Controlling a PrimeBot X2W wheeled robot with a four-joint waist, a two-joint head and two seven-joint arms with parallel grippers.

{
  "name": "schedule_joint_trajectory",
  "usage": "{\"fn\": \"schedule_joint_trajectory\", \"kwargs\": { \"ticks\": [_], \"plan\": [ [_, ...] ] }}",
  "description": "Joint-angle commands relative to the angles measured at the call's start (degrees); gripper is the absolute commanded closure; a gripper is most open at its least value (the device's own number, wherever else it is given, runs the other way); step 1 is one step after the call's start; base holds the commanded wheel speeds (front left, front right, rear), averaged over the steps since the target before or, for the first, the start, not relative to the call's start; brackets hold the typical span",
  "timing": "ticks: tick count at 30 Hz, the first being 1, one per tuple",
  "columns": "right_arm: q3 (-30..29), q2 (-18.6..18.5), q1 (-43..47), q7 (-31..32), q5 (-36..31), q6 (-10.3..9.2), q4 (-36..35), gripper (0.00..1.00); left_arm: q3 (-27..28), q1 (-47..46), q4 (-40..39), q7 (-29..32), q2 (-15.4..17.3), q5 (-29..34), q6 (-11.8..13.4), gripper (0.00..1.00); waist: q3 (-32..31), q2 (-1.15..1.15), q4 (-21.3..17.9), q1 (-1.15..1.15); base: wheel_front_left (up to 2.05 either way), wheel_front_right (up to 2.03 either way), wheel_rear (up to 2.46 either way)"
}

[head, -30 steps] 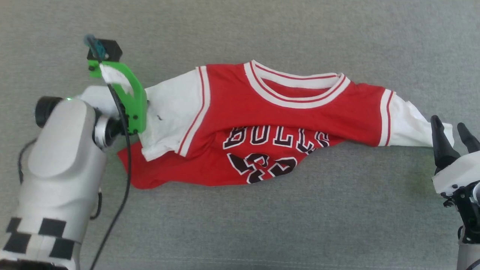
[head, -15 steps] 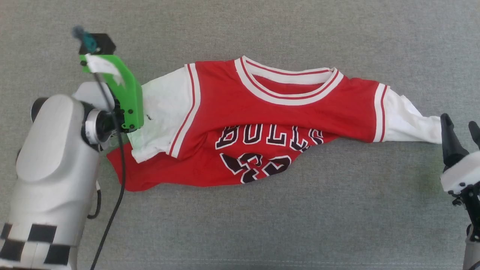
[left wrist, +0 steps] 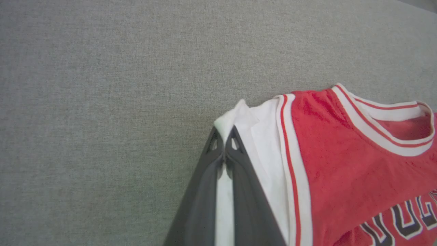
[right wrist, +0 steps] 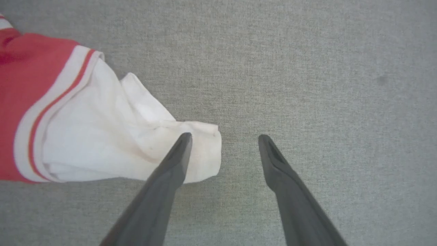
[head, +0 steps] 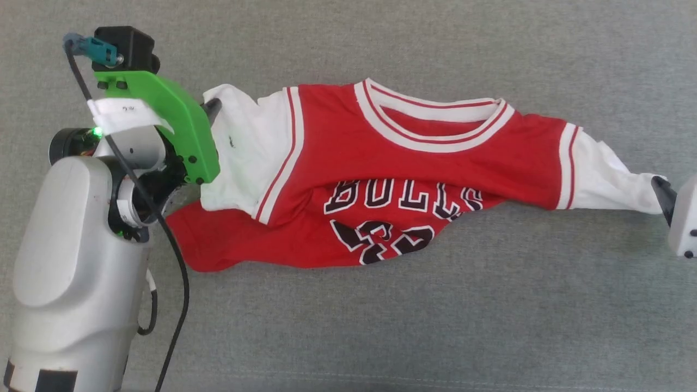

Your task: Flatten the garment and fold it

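Note:
The garment (head: 414,169), a red jersey with white sleeves and black lettering, lies crumpled across the grey surface, its lower half bunched under the print. My left gripper (left wrist: 223,131) is shut on the end of the white left sleeve (left wrist: 259,136), with cloth showing between its fingers. In the head view its dark tip (head: 211,107) peeks out beside the green bracket. My right gripper (right wrist: 224,137) is open at the other white sleeve (right wrist: 112,143); its left finger (right wrist: 177,157) overlaps the sleeve's end and its right finger is over bare surface. One right finger (head: 663,196) touches that sleeve tip at the head view's right edge.
Grey woven cloth (head: 381,326) covers the whole work surface, with a faint seam near the front edge. A black cable (head: 179,283) hangs from my left arm's green camera bracket (head: 174,120). Open surface lies beyond the collar and in front of the hem.
My left gripper closed on the left sleeve and drew its end up the head view. My right gripper went toward the right edge of that view, staying open at the right sleeve's tip.

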Motion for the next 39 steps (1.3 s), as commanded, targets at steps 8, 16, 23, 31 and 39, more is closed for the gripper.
{"fn": "schedule_joint_trajectory", "kwargs": {
  "ticks": [8, 16, 23, 31, 39],
  "plan": [
    [6.87, -3.41, -1.7, 4.62, -0.35, -0.08, 2.73, 0.0, 0.19, 1.95, -4.49, -0.43, 0.27, -0.37, 1.02, 1.0, 3.18, 0.0, 1.65, -0.01, 0.0, 0.0, 0.0],
    [9.66, -4.06, -0.7, 7.79, 1.53, -0.08, 5.34, 1.0, 0.22, 2.73, -4.85, -0.99, 0.2, -0.81, 1.16, 1.0, 4.06, 0.0, 1.86, -0.01, 0.0, 0.0, 0.0],
    [6.63, -3.53, -1.71, 4.02, 3.71, -0.08, 3.99, 1.0, 1.19, 3.42, -4.03, -3.61, -0.18, -1.6, 0.85, 1.0, 0.54, 0.0, 1.01, -0.01, 0.0, 0.0, 0.0],
    [0.07, 0.52, -0.41, -5.81, 7.17, -0.08, -1.92, 1.0, 4.24, 8.09, -4.9, -7.68, -0.61, -3.52, 1.47, 1.0, -7.75, 0.0, 0.16, -0.01, 0.0, 0.0, 0.0],
    [-3.77, 3.44, 0.68, -11.06, 13.45, -0.08, -6.69, 1.0, 7.02, 11.28, -7.12, -11.18, -0.38, -4.55, 1.85, 1.0, -14.19, 0.0, -0.38, -0.01, 0.0, 0.0, 0.0]
  ]
}}
